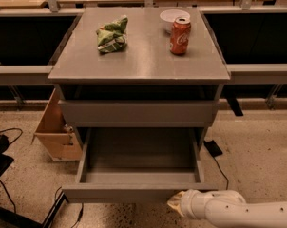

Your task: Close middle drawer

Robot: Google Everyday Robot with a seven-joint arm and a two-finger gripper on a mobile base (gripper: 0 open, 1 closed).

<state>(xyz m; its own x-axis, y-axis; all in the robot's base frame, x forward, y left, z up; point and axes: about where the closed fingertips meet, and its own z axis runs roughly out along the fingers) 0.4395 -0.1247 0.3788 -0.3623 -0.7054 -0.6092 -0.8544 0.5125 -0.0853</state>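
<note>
- The gripper (176, 204) sits low in front of the cabinet (138, 61), at its right corner, just under the middle drawer's front edge; it is pressed together.
- The middle drawer (129, 193) stands pulled well out of the cabinet.
- The upper drawer front (136, 113) is slightly ajar.
- On the cabinet's top stand a green crumpled bag (112, 33), a red soda can (180, 36) and a white bowl (169, 17).
- A cardboard box (55, 129) leans beside the cabinet's left side.

drawers (138, 192) 2 | can (180, 36) 1 | bowl (170, 16) 1 | bag (112, 34) 1 | box (53, 129) 1 | claw (176, 204) 1, bottom right
</note>
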